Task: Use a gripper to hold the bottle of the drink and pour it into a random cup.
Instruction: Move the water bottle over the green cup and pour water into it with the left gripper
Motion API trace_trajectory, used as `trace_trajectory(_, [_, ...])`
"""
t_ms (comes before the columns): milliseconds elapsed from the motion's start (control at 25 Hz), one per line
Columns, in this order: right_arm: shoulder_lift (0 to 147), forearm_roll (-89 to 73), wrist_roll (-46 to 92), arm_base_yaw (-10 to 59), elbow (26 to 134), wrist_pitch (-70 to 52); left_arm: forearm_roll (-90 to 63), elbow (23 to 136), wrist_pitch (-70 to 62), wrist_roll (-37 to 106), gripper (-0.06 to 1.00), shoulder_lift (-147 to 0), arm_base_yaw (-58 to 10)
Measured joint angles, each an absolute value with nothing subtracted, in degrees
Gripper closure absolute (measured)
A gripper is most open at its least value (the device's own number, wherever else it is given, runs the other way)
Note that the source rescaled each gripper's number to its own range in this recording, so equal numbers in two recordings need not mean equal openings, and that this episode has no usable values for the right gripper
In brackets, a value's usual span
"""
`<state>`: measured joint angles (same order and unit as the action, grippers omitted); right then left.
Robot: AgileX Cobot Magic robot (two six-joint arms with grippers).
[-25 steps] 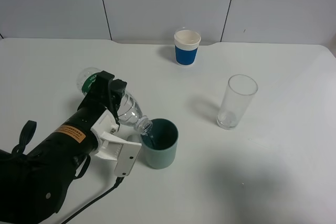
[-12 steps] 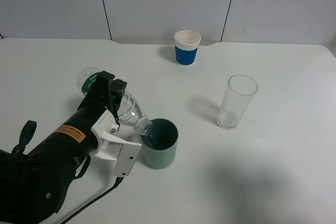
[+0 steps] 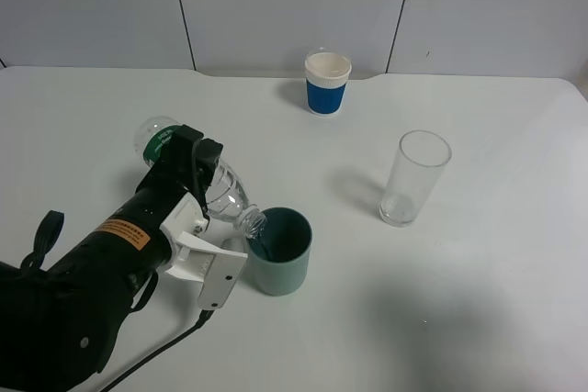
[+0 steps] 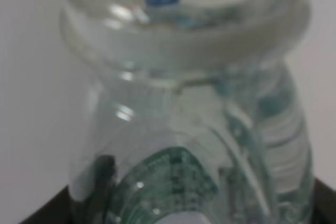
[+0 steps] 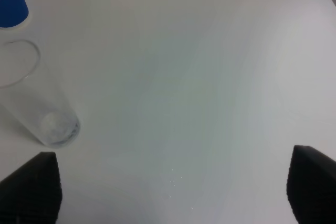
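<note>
My left gripper (image 3: 190,170) is shut on the bottle of the drink (image 3: 223,192), a clear plastic bottle with a dark green label and no cap. The bottle is tipped over, with its open mouth just over the back-left rim of the teal cup (image 3: 281,254). The cup stands upright at the front middle of the table, with liquid showing inside it. The left wrist view is filled by the bottle (image 4: 184,108), seen close up from its neck end. My right gripper (image 5: 170,187) is open and empty above the table; it is out of the exterior high view.
A blue-and-white paper cup (image 3: 328,83) stands at the back middle; it also shows in the right wrist view (image 5: 10,1). A tall clear glass (image 3: 415,178) stands to the right of the teal cup, and shows in the right wrist view (image 5: 34,95). A black cable trails off the front edge.
</note>
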<state>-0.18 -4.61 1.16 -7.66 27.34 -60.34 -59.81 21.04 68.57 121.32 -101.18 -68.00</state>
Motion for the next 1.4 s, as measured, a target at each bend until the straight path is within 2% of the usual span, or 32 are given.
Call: trace_trajectory(1400, [-0.18, -4.61, 1.16, -7.66, 27.34, -60.34, -59.30, 22.02, 68.92, 126.48, 0.94, -101.00, -66.91])
